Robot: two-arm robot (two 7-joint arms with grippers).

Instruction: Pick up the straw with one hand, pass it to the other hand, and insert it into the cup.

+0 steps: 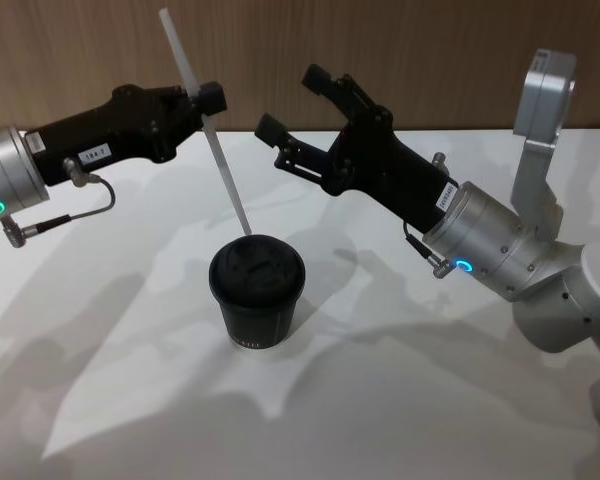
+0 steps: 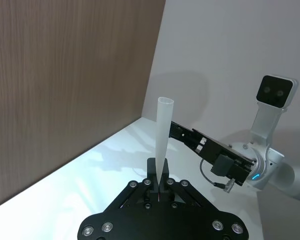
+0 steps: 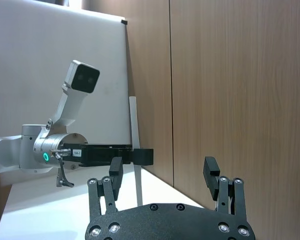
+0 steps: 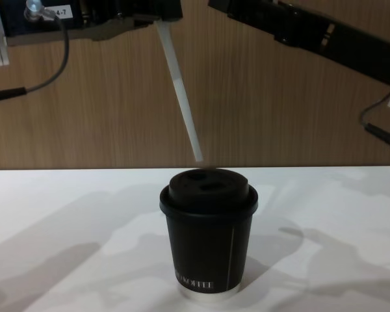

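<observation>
**A:** Where's your straw?

**B:** Your left gripper [image 1: 212, 98] has the white straw [image 1: 211, 137] pinched between its fingers. Look at your left wrist view: the fingertips are closed on the straw [image 2: 162, 143] just above its lower part, and the open end rises above the gripper [image 2: 159, 186]. It hangs tilted, not vertical, with the upper end leaning to the left and the lower end slanting down toward the cup.

**A:** And the cup?

**B:** The black paper coffee cup [image 1: 256, 294] stands upright on the white table [image 1: 430, 400], lid on, about midway between the table's left and right edges. In your chest view the straw's [image 4: 181, 89] lower tip sits just above the domed lid [image 4: 208, 187], a little left of the lid's middle. I can't tell whether it touches the lid; it looks slightly clear.

**A:** Your right side?

**B:** The right gripper [image 1: 295, 103] is raised above the table, behind and to the right of the cup, with its fingers spread wide and nothing between them. Your right wrist view shows the two finger pairs [image 3: 112, 177] well apart, with the straw [image 3: 135, 150] and the left gripper [image 3: 140, 156] beyond them.
</observation>
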